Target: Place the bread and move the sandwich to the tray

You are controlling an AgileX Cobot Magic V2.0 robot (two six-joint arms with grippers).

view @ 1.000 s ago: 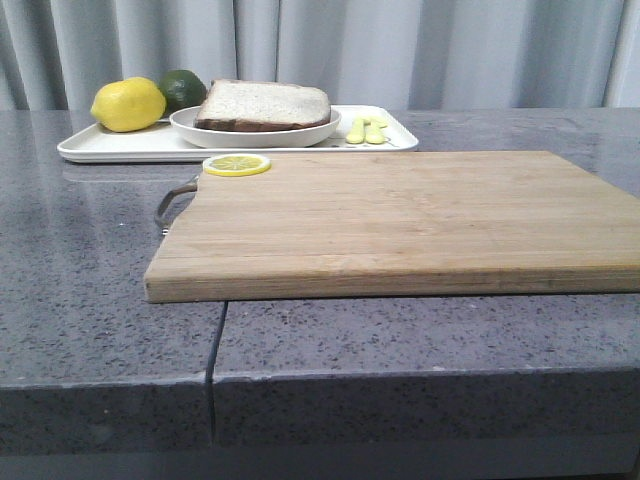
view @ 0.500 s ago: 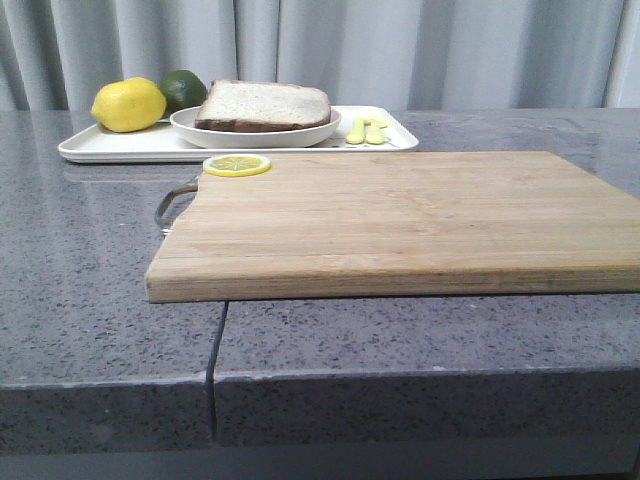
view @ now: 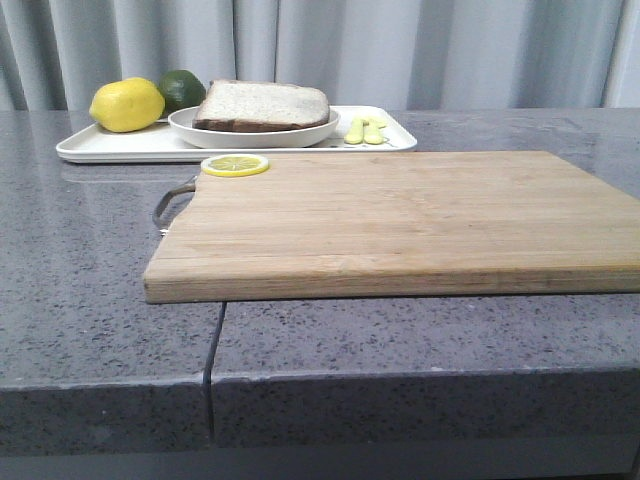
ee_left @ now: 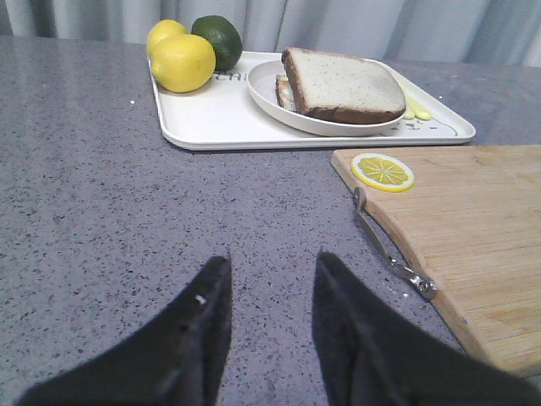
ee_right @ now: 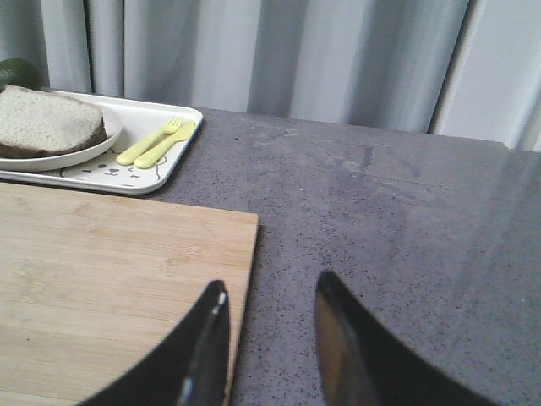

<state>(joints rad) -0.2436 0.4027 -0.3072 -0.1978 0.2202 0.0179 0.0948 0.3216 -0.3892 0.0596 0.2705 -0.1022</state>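
The sandwich [view: 262,104] lies on a round white plate [view: 255,133] on the white tray [view: 120,145] at the far left of the counter. Its top bread slice [ee_left: 342,80] covers the stack, also seen in the left wrist view, and partly in the right wrist view [ee_right: 46,123]. My left gripper [ee_left: 270,266] is open and empty over bare counter, short of the tray. My right gripper [ee_right: 269,288] is open and empty above the right edge of the cutting board. Neither gripper shows in the front view.
A wooden cutting board [view: 400,215] with a metal handle [ee_left: 393,254] fills the counter's middle; a lemon slice [view: 235,165] lies on its far left corner. A lemon [view: 127,104], an avocado [view: 183,88] and yellow plastic cutlery [view: 365,130] sit on the tray. Curtains hang behind.
The front view has shifted very slightly; the objects have not moved.
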